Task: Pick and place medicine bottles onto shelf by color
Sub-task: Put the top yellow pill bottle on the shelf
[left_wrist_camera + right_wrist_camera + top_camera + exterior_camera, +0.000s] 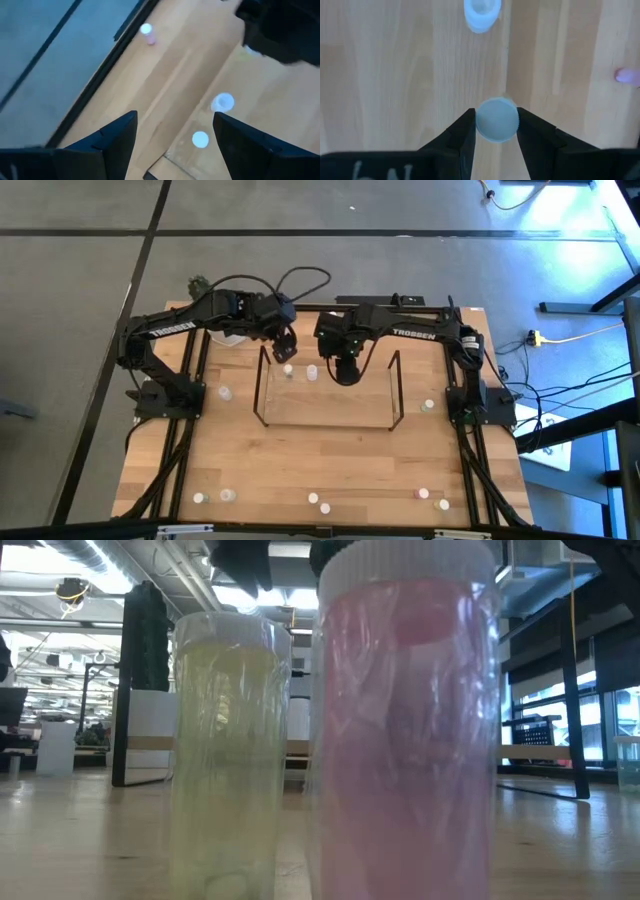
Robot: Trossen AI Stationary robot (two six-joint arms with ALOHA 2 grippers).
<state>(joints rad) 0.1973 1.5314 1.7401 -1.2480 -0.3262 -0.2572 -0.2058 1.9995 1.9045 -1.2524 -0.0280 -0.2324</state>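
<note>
Here right claw (496, 131) clamps bottle (496, 118) by cap; left claw (175, 137) apart, empty.

Two dark, near-black arms here, each built of blocky jointed links. White TROSSEN lettering runs along the left arm (175, 326) and the right arm (412, 333) alike. A thin black cable loops above the shelf (327, 390). Both grippers carry wedge-shaped matte black fingers (117, 137).

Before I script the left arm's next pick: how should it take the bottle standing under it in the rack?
From straight above, pinching the round cap. The bottle stands upright, cap up, in the rack, well below the open left gripper fingers. A second bottle stands close, so keep the fingers narrow.
</note>
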